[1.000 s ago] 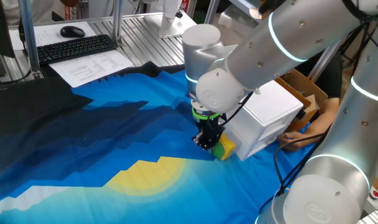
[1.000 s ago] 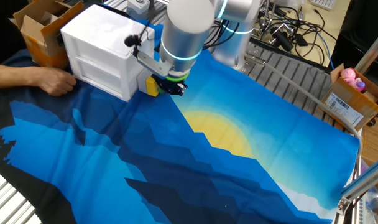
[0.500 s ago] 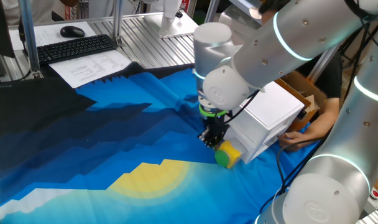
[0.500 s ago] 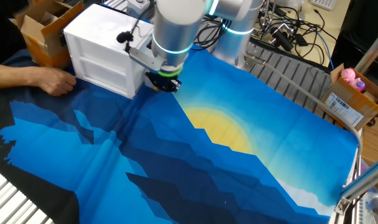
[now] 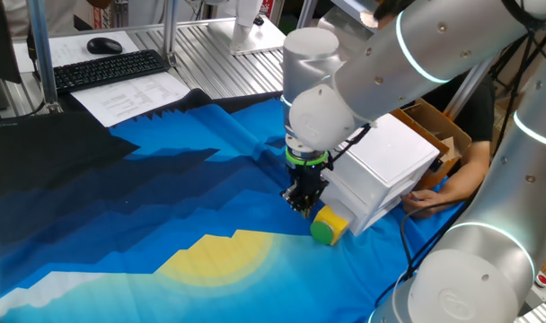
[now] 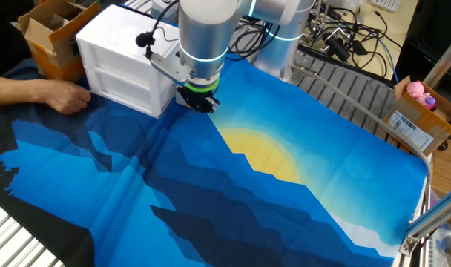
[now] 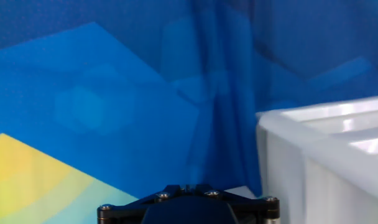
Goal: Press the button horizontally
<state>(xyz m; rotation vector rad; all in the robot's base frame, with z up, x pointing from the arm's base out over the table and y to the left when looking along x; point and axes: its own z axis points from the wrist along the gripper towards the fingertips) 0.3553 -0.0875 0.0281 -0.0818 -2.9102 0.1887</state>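
The button point(image 5: 328, 224) is a small green push button in a yellow cube. It lies on the blue cloth against the lower front corner of the white box point(image 5: 385, 166). My gripper point(image 5: 302, 201) points down at the cloth, just up and left of the button and close to it. The fingers are shut. In the other fixed view the gripper point(image 6: 198, 99) stands at the corner of the white box point(image 6: 122, 63) and hides the button. The hand view shows only the gripper's base, the cloth and the white box point(image 7: 326, 165).
A person's hand point(image 5: 432, 196) rests on the cloth beside the white box and also shows in the other fixed view point(image 6: 58, 95). A cardboard box point(image 6: 41, 33) stands behind the white box. A keyboard point(image 5: 107, 69) and papers lie beyond the cloth's far edge.
The gripper has hardly moved. The button, partly covered a second ago, now shows clear in one fixed view and is hidden in the other.
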